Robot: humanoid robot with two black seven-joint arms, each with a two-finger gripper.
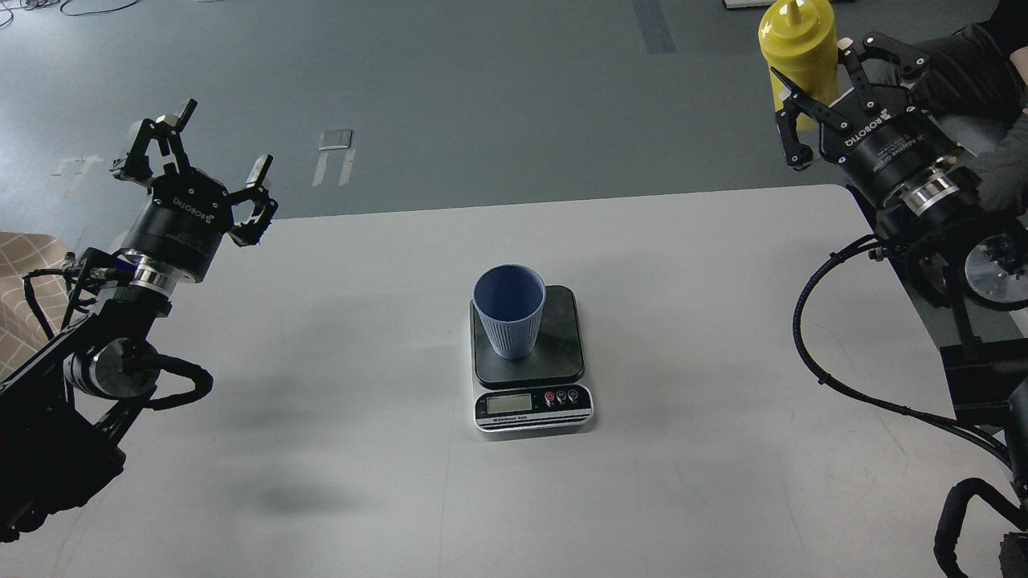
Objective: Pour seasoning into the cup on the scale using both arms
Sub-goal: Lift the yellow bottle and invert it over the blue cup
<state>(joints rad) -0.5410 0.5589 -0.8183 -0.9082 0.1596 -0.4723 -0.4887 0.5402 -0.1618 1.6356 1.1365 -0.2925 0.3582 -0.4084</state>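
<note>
The light blue ribbed cup stands upright on the left part of the black platform of the scale, mid-table; the scale's silver panel faces me. My right gripper is shut on the yellow seasoning bottle and holds it upright, high above the table's far right corner; the nozzle tip reaches the frame's top edge. My left gripper is open and empty, raised over the table's far left corner, well left of the cup.
The white table spans the view. A seated person is at the far right, close behind my right arm. A tan patterned object lies at the left edge. Grey floor lies beyond the table.
</note>
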